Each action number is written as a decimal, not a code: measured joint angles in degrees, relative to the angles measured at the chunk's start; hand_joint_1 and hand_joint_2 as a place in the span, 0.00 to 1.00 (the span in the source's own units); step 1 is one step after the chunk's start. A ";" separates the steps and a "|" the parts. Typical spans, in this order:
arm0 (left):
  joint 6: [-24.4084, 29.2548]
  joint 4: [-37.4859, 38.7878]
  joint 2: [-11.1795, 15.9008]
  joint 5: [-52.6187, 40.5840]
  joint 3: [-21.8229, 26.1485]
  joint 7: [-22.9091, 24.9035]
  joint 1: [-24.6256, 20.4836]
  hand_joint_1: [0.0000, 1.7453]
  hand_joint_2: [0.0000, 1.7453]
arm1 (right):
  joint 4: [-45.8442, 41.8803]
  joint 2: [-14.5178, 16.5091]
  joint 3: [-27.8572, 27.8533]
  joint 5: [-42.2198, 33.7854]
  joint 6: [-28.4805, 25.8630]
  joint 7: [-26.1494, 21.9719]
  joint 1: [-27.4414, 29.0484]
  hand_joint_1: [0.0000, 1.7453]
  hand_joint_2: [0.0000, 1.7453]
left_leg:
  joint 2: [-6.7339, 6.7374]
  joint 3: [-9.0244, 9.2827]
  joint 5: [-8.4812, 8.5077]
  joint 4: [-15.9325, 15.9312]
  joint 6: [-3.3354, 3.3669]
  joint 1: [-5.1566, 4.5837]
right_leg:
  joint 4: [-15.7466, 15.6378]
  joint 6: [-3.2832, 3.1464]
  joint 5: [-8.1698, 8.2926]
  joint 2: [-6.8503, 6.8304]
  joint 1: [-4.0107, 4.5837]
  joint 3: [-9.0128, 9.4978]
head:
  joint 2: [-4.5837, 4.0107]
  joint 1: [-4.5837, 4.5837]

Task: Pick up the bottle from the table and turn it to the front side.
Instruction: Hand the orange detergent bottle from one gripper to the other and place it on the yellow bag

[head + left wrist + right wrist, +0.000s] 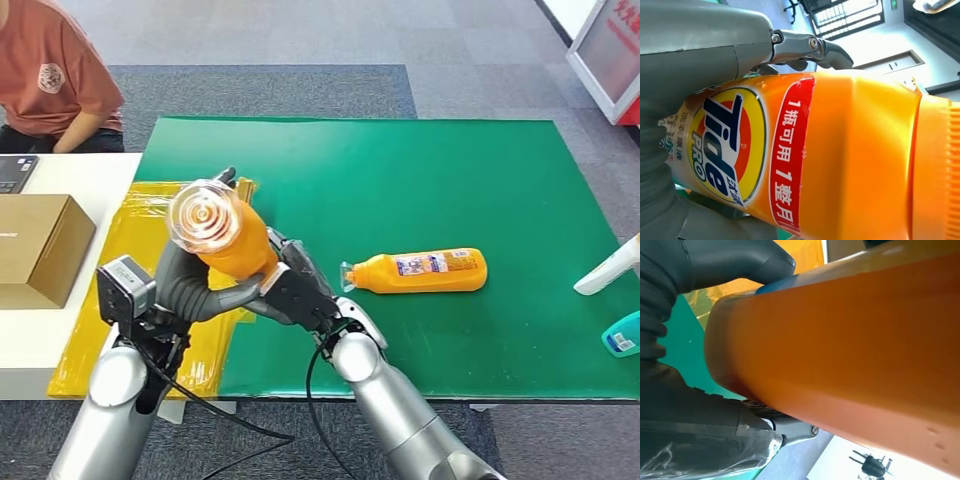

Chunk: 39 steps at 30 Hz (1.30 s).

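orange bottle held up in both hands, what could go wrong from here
1. The held bottle is gripped by the left hand and right hand together; if one lets go badly during the turn, it may slip and drop.
2. The second orange bottle lies on the green mat close by; a drop or swing could knock it.

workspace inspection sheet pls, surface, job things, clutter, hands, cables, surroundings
Surface: green mat on the table, yellow sheet at its left edge.
Job's things: held orange bottle raised, cap toward the camera; second orange bottle lying on the mat.
Clutter: cardboard box, white bottle, teal item.
Hands: left hand and right hand both grip the held bottle.
Cables: black cable by the right arm.
Surroundings: seated person, grey carpet.
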 joint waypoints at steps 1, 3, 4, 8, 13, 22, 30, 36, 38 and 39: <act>0.00 -0.02 0.01 0.00 -0.04 0.02 0.00 0.00 1.00 | 0.25 0.00 -0.06 -0.01 -0.05 -0.08 -0.10 1.00 1.00 | 0.00 0.00 0.00 0.00 0.00 0.00 | 0.00 0.00 0.00 0.00 0.00 -0.01 | 0.00 0.00; 0.02 -0.04 0.01 0.00 -0.11 0.10 0.00 0.00 1.00 | 0.62 0.00 -0.16 -0.04 -0.12 -0.23 -0.26 1.00 1.00 | 0.00 0.00 0.00 0.00 -0.01 0.00 | 0.00 0.00 0.00 0.00 0.00 -0.01 | 0.00 0.00; 0.04 -0.04 0.01 0.00 -0.16 0.15 -0.01 0.00 1.00 | 0.79 0.00 -0.20 -0.06 -0.17 -0.30 -0.32 1.00 1.00 | 0.00 0.00 0.00 0.00 -0.01 0.00 | 0.00 0.00 0.00 0.00 0.00 -0.01 | 0.00 0.00; 0.19 -0.04 0.29 0.09 -0.55 0.20 -0.10 0.75 1.00 | 1.19 0.00 -0.40 -0.08 -0.31 -0.57 -0.45 1.00 1.00 | 0.00 0.00 0.00 0.00 -0.01 0.00 | 0.00 0.00 0.00 0.00 0.00 -0.01 | 0.00 0.00; 0.34 -0.04 0.93 0.08 -1.21 0.21 -0.27 1.00 1.00 | 1.58 0.00 -0.70 -0.01 -0.31 -0.60 -0.55 1.00 1.00 | 0.00 0.00 0.01 0.00 -0.01 0.00 | 0.00 0.00 0.00 0.00 0.00 -0.01 | 0.00 -0.01; 1.33 -0.04 1.31 -0.42 -1.57 0.63 -0.29 1.00 1.00 | 2.11 0.00 -0.71 0.21 -0.31 -0.58 -0.55 1.00 1.00 | 0.00 0.00 0.01 0.00 -0.01 0.00 | 0.00 0.00 0.00 0.00 0.00 -0.02 | 0.00 0.00; 2.42 -0.02 1.39 -0.38 -1.54 0.88 -0.22 1.00 1.00 | 2.43 0.00 -0.71 0.16 -0.39 -0.26 -0.63 0.00 1.00 | 0.00 -0.01 0.01 0.00 -0.01 0.00 | 0.00 0.00 0.00 0.00 0.00 -0.01 | 0.00 0.00; 7.19 -0.31 1.91 -2.99 -0.76 0.23 0.46 1.00 1.00 | 2.78 -0.13 -1.57 -0.41 -1.51 2.14 -0.65 0.00 1.00 | 0.00 -0.02 0.01 0.00 -0.02 0.00 | 0.02 0.00 0.00 0.00 0.00 -0.01 | 0.00 0.00; 10.20 -0.72 2.17 -6.91 0.23 -0.07 0.86 1.00 1.00 | 2.80 -0.32 -2.34 -0.60 -2.04 2.83 -0.56 0.00 1.00 | 0.01 -0.02 0.01 0.00 -0.02 0.00 | 0.02 0.00 0.00 0.01 0.00 -0.01 | 0.00 0.00; 12.15 -0.94 2.35 -9.57 1.00 -0.10 1.04 1.00 1.00 | 2.67 -0.45 -2.82 -0.68 -2.33 3.21 -0.46 0.00 1.00 | 0.01 -0.02 0.02 0.00 -0.02 0.00 | 0.02 0.00 0.00 0.00 0.00 -0.02 | 0.00 -0.01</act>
